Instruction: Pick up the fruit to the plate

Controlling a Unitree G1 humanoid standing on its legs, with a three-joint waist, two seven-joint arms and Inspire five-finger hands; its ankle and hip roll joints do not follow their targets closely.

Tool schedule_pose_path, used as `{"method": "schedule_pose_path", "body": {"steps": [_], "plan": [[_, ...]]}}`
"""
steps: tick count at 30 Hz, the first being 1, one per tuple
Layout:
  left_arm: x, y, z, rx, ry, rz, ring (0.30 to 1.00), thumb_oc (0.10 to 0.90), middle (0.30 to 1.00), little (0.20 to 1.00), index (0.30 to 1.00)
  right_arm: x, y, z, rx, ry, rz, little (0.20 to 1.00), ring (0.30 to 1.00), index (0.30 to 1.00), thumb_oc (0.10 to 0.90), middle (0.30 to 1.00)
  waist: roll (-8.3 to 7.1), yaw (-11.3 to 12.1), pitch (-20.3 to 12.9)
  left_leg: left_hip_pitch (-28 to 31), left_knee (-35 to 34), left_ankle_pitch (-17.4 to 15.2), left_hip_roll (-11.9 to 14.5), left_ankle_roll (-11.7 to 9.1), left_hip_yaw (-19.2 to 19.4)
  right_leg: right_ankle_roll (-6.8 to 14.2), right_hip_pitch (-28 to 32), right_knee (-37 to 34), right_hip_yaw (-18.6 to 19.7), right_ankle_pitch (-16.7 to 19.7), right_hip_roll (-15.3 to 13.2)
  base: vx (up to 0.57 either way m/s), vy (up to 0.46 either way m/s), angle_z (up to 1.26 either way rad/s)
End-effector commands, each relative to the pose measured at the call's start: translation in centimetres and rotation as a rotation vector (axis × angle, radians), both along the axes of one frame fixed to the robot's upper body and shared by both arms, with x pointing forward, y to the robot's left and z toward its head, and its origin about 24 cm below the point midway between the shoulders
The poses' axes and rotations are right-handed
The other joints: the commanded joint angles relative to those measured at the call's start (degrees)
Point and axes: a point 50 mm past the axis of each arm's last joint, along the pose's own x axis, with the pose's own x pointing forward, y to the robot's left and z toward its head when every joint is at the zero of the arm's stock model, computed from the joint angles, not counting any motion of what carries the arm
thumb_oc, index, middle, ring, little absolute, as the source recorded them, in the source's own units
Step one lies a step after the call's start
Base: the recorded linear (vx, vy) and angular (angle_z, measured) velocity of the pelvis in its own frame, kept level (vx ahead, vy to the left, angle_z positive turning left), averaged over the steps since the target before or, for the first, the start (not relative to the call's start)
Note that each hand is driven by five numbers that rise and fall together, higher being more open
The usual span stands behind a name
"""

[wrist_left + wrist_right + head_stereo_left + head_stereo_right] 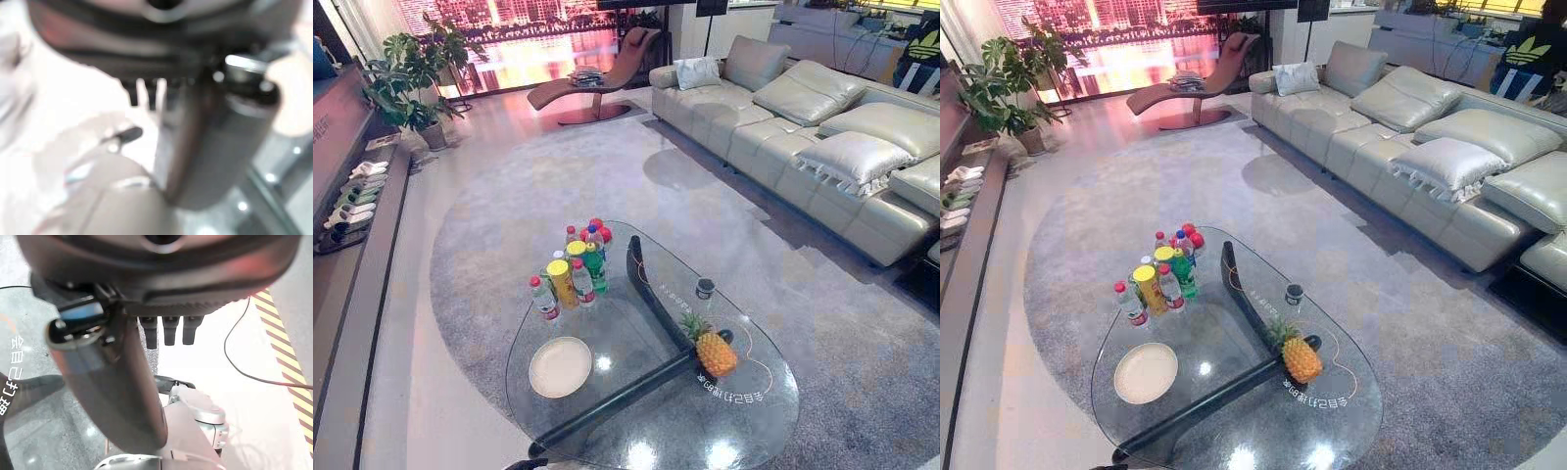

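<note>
A pineapple (715,351) lies on the right part of a glass coffee table (636,431), its green crown pointing toward the far side. A round white plate (560,366) sits empty on the table's left part, roughly a plate's width from the fruit. A dark table beam runs under the glass between them. In the left wrist view my left hand (215,142) hangs with straight fingers and holds nothing. My right hand (112,382) in its own wrist view is also relaxed and empty, above the floor beside the table.
A cluster of several bottles and a yellow can (573,274) stands behind the plate. A small dark jar (705,288) sits behind the pineapple. A grey sofa (803,117) runs along the right, and a lounge chair (597,83) and plant (406,88) stand at the back.
</note>
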Motion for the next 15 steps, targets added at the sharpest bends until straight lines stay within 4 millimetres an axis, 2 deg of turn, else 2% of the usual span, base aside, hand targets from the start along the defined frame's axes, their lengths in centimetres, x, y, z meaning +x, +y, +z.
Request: {"method": "schedule_pose_path", "body": {"steps": [1, 15], "plan": [[2.13, 0.47, 0.48, 0.024, -0.021, -0.029, 0.900, 0.800, 0.900, 0.900, 0.900, 2.84, -0.83, 0.65, -0.041, -0.042, 0.016, 0.900, 0.900, 0.900, 0.800, 0.900, -0.20, 0.26, 1.80, 1.54, 0.33, -1.08, 2.78, -0.96, -0.23, 1.97, -0.58, 0.25, -4.27, 5.61, -4.54, -0.09, -0.059, -0.17], [2.12, 0.40, 0.47, 0.026, -0.027, -0.037, 0.900, 0.800, 0.900, 0.900, 0.900, 2.71, -0.70, 0.58, -0.039, -0.039, 0.008, 0.900, 0.900, 0.900, 0.800, 0.900, -0.07, 0.37, 1.57, 1.65, 0.33, -0.99, 2.78, -1.00, -0.11, 2.03, -0.39, 0.25, -4.65, 5.70, -4.70, 0.00, 0.000, 0.00]]}}
